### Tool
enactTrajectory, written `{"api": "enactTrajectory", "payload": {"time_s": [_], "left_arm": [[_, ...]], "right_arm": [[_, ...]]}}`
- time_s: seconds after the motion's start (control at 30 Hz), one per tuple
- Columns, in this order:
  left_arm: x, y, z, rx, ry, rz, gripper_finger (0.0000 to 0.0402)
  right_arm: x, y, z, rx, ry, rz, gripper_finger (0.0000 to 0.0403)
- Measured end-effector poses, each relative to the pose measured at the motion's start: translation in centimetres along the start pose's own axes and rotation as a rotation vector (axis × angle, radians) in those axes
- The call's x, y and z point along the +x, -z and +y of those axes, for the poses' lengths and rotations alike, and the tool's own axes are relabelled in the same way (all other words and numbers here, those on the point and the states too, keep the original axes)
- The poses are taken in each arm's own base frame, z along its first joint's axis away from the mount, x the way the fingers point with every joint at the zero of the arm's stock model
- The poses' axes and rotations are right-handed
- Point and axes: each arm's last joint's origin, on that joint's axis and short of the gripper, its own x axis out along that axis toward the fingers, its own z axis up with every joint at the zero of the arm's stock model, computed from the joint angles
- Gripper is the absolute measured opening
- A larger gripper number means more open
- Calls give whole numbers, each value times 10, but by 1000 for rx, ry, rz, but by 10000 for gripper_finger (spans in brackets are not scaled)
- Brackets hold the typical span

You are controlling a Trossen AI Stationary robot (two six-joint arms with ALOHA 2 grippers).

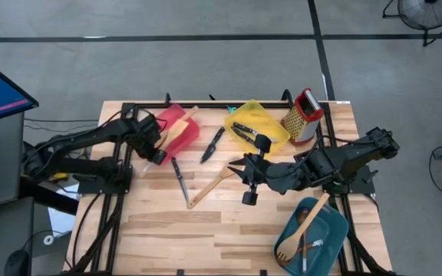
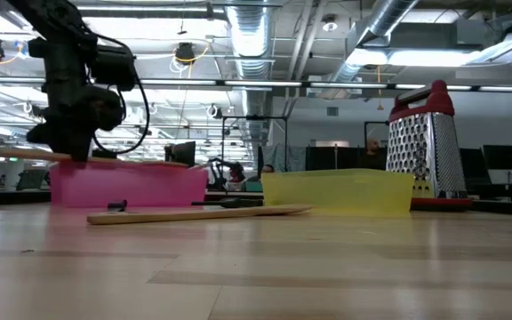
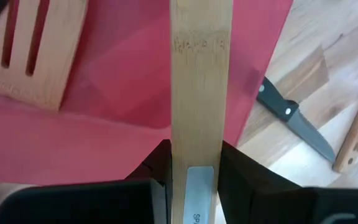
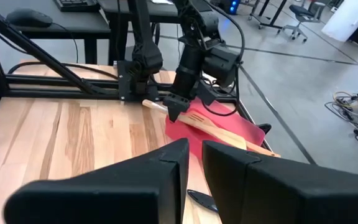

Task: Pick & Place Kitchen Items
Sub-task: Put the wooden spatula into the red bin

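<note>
My left end effector (image 3: pixel 191 171) is clamped on a wooden spatula (image 3: pixel 201 87) just above the red tray (image 1: pixel 176 123). I'd lower it level before letting go, clear of the slotted turner (image 3: pixel 30 50) lying there. My right end effector (image 4: pixel 194 152), closed and empty, waits beside the tray.

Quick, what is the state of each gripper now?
Left gripper: closed on a wooden spatula over the red tray.
Right gripper: closed, empty.

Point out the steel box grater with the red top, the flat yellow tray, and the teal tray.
Steel box grater with red top (image 1: pixel 304 116), high view, perforated steel face.
Flat yellow tray (image 1: pixel 265 119), high view, bare floor near the rim.
Teal tray (image 1: pixel 331 228), high view, bare right side.
</note>
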Motion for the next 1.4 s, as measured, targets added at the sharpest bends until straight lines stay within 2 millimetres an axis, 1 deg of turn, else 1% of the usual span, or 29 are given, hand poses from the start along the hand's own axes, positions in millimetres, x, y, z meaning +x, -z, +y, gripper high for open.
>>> {"api": "enactTrajectory", "payload": {"time_s": [0.07, 0.13, 0.37, 0.53, 0.67, 0.8, 1.03, 1.4], "left_arm": [[-2, -2, -1, 4, -3, 1, 66], [-7, -5, -4, 9, -7, -18, 66], [-44, -20, -19, 64, 15, -75, 66], [-61, -22, -22, 114, -90, 52, 66], [-69, -26, -24, 136, -207, 130, 66], [-66, -31, -25, 157, -230, 163, 66], [-49, -40, -27, 180, -261, 256, 66], [-45, -35, -37, 255, -285, 273, 66]], "right_arm": [[0, 0, 0, -3, 0, 4, 56], [0, 1, 0, -5, 0, 5, 56], [0, 1, 0, -6, 1, 7, 56], [0, 2, 0, -11, 1, 13, 56], [0, 2, 0, -16, 1, 19, 56], [0, 2, 0, -16, 0, 19, 56], [-2, 4, 1, -33, -4, 35, 56], [-3, 10, 2, -21, -3, 77, 56]]}}
